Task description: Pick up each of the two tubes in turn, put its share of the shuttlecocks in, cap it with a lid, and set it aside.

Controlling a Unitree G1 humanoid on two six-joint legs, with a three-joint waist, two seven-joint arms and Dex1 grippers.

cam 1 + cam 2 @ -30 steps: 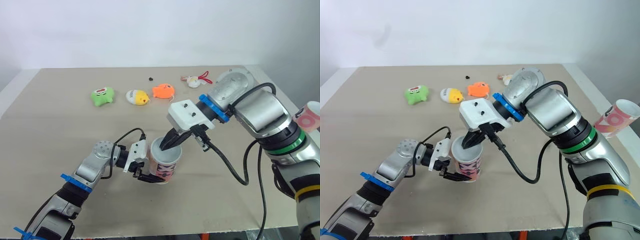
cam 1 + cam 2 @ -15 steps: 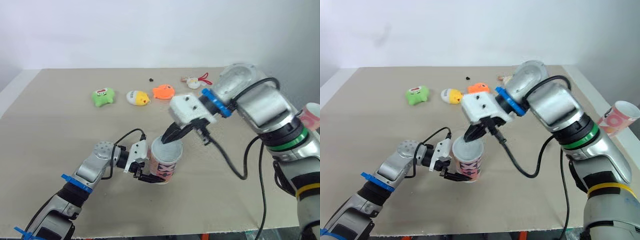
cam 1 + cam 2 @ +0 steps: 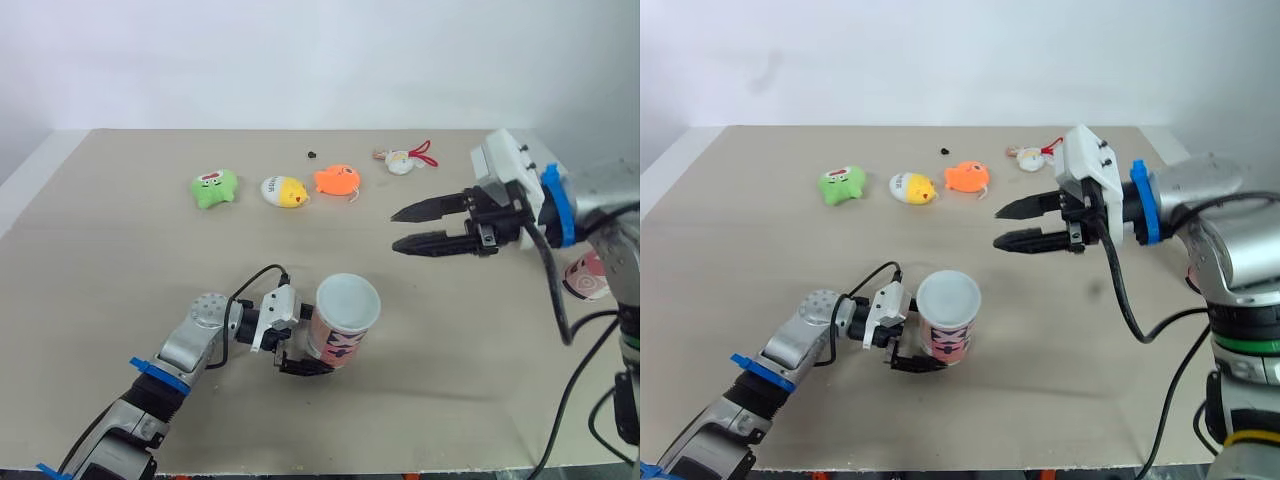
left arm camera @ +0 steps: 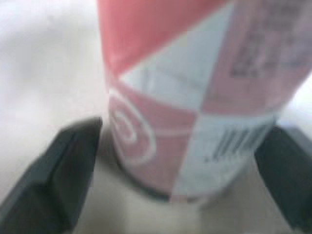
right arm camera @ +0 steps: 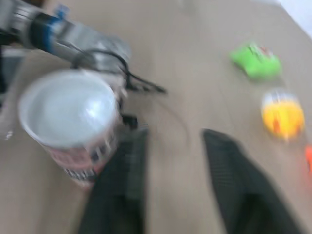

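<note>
A pink-and-white tube (image 3: 338, 340) stands on the table near the front, capped with a white lid (image 3: 348, 300). My left gripper (image 3: 305, 347) is at the tube's base, open, with a black finger (image 4: 68, 170) on each side and a small gap to the tube wall (image 4: 195, 122). My right gripper (image 3: 394, 231) hangs open and empty in the air, to the right of the tube and further back. In the right wrist view the capped tube (image 5: 68, 114) stands to the left of that gripper's fingers (image 5: 124, 180). A second pink-and-white tube (image 3: 588, 278) stands at the table's right edge, partly hidden behind my right arm.
Across the back of the table lie a green toy (image 3: 213, 187), a yellow-and-white toy (image 3: 283, 190), an orange toy (image 3: 336, 180) and a white one with a red ribbon (image 3: 402, 160). A small dark speck (image 3: 312, 154) lies behind them.
My right gripper has left the tube's top, drawn back to the right and opened; the lid stays on the tube. The left gripper's fingers have spread. The view has also shifted.
</note>
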